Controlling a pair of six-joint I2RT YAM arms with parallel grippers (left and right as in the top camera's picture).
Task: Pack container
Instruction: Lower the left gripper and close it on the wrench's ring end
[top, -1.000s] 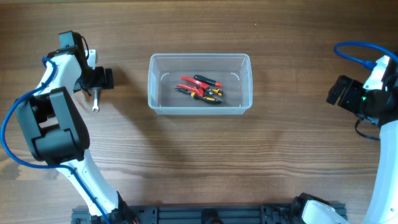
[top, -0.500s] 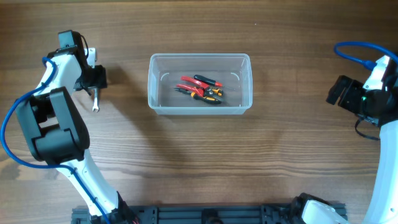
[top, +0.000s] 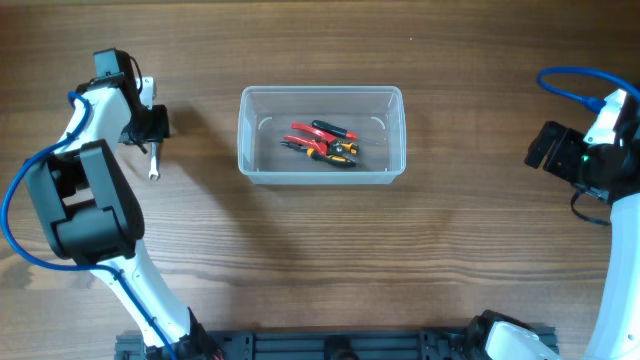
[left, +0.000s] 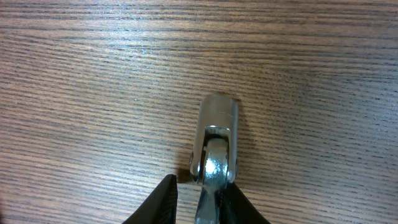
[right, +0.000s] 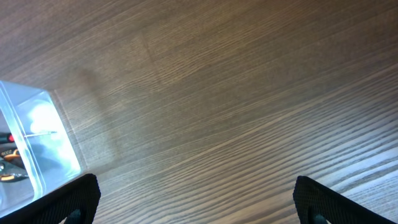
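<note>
Moving closer together than a moment ago, the fingers of the left hand are sitting on both sides of a shiny metal tool that is lying on the tabletop. I cannot tell if they are squeezing it yet. The right hand is hanging over the wood at the right side, its fingers wide apart and holding nothing. The container is sitting in the middle of the tabletop, well apart from both hands. Some tools with red and orange handles are lying inside it.

Wood table w/ container ctr, metal tool left.
</note>
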